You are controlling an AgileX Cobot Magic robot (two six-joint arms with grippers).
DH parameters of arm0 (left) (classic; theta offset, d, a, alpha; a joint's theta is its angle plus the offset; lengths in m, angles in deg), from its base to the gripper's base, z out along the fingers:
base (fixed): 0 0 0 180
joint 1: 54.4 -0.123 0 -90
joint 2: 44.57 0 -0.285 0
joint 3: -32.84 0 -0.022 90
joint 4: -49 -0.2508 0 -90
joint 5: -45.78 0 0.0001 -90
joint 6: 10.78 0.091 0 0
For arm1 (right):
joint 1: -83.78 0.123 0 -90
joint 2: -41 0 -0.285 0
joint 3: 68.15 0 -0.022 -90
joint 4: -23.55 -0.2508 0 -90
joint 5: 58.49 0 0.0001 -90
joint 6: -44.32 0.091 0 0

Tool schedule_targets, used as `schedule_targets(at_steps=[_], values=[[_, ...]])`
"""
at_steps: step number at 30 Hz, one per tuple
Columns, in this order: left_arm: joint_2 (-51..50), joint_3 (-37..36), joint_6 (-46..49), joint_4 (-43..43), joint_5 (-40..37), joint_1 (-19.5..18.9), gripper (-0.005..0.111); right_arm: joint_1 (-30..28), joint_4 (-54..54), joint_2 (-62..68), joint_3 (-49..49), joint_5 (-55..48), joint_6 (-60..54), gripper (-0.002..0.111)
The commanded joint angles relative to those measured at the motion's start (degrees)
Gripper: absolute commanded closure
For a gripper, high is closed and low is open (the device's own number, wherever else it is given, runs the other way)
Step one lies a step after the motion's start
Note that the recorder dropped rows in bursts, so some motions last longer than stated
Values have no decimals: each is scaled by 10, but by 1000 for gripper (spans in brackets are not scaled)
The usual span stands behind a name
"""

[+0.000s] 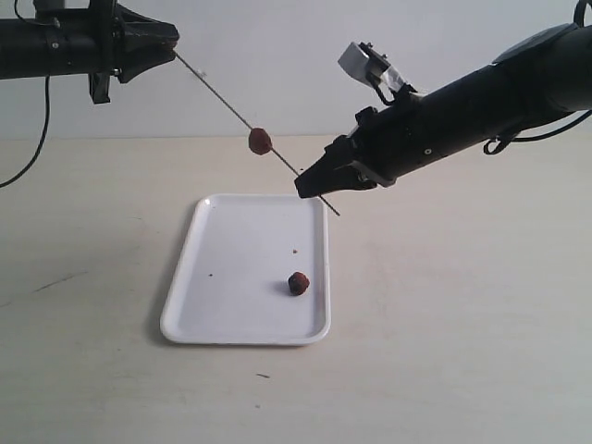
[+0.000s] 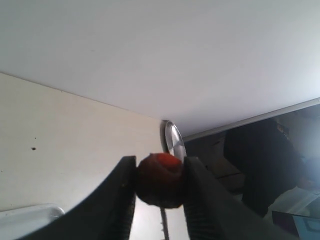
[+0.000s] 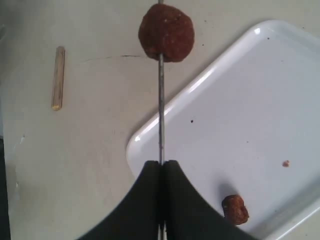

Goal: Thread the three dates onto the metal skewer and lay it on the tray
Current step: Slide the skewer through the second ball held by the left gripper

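Note:
The metal skewer (image 1: pixel 217 97) slants in the air above the white tray (image 1: pixel 231 319). My right gripper (image 1: pixel 310 185) is shut on its lower part, with the tip sticking out past the fingers. One date (image 1: pixel 260 141) sits threaded about midway along the skewer (image 3: pixel 161 110), seen close up as a date (image 3: pixel 166 32) in the right wrist view. My left gripper (image 2: pixel 160 161) is shut on a second date (image 2: pixel 161 182) at the skewer's upper end (image 2: pixel 163 225); in the exterior view the left gripper (image 1: pixel 172 44) hides that date. A third date (image 1: pixel 298 283) lies on the tray (image 3: pixel 250 100).
A short wooden stick (image 3: pixel 58 77) lies on the pale table (image 1: pixel 462 324) beside the tray. A few dark specks (image 1: pixel 294 251) dot the tray. A round shiny metal object (image 2: pixel 174 140) shows beyond the left fingers.

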Motion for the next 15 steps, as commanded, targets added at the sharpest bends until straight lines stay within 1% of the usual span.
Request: schedule_targets(at_steps=[1,7,10,12,15], values=[[3,0,-2,8,-11,4,76,-2,-17,4,1,29,-6,108],[3,0,-2,8,-19,4,76,-1,-50,4,1,41,-6,108],[3,0,2,8,-22,5,76,12,-52,4,1,48,-6,108],[3,0,3,8,-23,5,76,29,-54,4,0,71,-6,108],[3,0,3,8,-25,9,76,55,-62,4,-1,137,4,108]])
